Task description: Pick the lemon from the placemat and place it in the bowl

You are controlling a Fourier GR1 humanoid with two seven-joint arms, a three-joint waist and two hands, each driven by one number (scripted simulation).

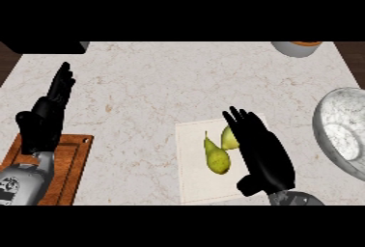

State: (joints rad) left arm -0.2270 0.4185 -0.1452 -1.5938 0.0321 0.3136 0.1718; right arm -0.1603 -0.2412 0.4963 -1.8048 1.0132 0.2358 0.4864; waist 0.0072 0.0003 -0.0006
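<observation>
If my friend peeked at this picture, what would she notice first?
Probably the big black right hand, fingers straight, reaching over the pale placemat in the middle of the marble counter. Right beside it lie a green pear and a yellow-green lemon, partly hidden by the hand. A shiny bowl sits at the right edge, and the left hand rests open over a wooden board.

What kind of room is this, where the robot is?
Probably a kitchen. There's a marble-look counter, a wooden cutting board, a big bowl at the right edge, and fruit lying on a white placemat.
</observation>
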